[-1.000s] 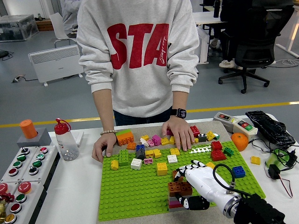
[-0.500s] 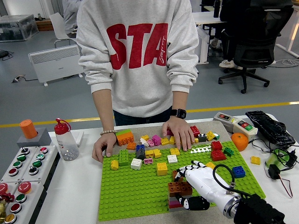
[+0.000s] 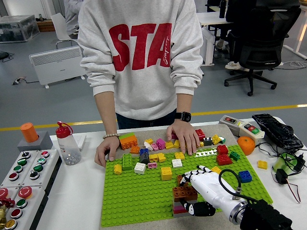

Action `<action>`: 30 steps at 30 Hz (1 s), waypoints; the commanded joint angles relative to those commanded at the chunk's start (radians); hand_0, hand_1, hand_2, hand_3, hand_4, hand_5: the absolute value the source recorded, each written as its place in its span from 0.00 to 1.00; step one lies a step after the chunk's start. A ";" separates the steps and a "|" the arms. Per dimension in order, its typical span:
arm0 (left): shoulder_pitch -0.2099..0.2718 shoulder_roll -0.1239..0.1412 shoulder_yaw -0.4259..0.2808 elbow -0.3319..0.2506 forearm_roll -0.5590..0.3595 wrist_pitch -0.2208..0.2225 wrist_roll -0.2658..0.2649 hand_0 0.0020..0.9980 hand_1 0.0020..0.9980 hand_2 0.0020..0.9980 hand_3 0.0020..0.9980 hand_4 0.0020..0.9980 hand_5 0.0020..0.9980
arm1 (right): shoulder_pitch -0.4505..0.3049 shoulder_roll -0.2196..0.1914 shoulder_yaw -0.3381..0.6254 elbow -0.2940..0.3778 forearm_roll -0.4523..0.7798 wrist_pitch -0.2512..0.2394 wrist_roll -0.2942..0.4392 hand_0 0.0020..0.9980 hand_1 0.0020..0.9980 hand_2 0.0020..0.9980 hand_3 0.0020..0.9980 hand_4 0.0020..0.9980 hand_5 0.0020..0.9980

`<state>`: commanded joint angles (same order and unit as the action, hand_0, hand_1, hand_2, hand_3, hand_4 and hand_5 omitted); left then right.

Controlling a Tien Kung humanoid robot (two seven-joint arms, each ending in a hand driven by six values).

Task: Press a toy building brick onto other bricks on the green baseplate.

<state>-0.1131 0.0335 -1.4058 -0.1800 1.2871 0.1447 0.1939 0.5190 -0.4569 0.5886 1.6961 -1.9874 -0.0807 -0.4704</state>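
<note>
The green baseplate (image 3: 139, 194) lies across the table's middle with several coloured bricks along its far half. My right hand (image 3: 197, 187), white with black fingertips, reaches in from the lower right and is shut on a brown brick (image 3: 184, 192). That brick sits on top of a small stack (image 3: 180, 208) near the plate's front edge. My left arm is out of view. A person stands at the far side, one hand (image 3: 106, 149) resting on the plate's far left corner, the other hand (image 3: 183, 135) flat on the far edge.
A button panel (image 3: 21, 177) and a red-capped bottle (image 3: 68, 143) stand at the left. An orange (image 3: 246, 144), a switch box (image 3: 240, 126), a black keyboard (image 3: 278, 132) and cables lie at the right. Loose blue (image 3: 245, 176) and red (image 3: 223, 158) bricks sit near my wrist.
</note>
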 joint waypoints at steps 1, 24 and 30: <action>0.000 0.000 0.000 0.000 0.000 0.000 0.000 0.66 0.68 0.70 0.58 0.29 1.00 | 0.000 0.000 -0.001 0.000 0.000 0.000 0.000 1.00 0.89 0.86 0.53 0.51 0.25; 0.006 -0.001 -0.004 0.000 0.010 0.000 0.002 0.66 0.68 0.70 0.58 0.29 1.00 | 0.001 0.000 -0.014 -0.002 0.001 0.004 0.001 1.00 0.89 0.86 0.53 0.51 0.25; 0.007 -0.001 -0.002 0.000 0.008 0.000 0.001 0.66 0.68 0.70 0.58 0.30 1.00 | 0.000 0.001 -0.012 -0.001 0.000 0.003 0.001 1.00 0.89 0.86 0.53 0.51 0.25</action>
<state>-0.1060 0.0325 -1.4079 -0.1800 1.2954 0.1446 0.1951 0.5191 -0.4561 0.5762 1.6948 -1.9871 -0.0773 -0.4691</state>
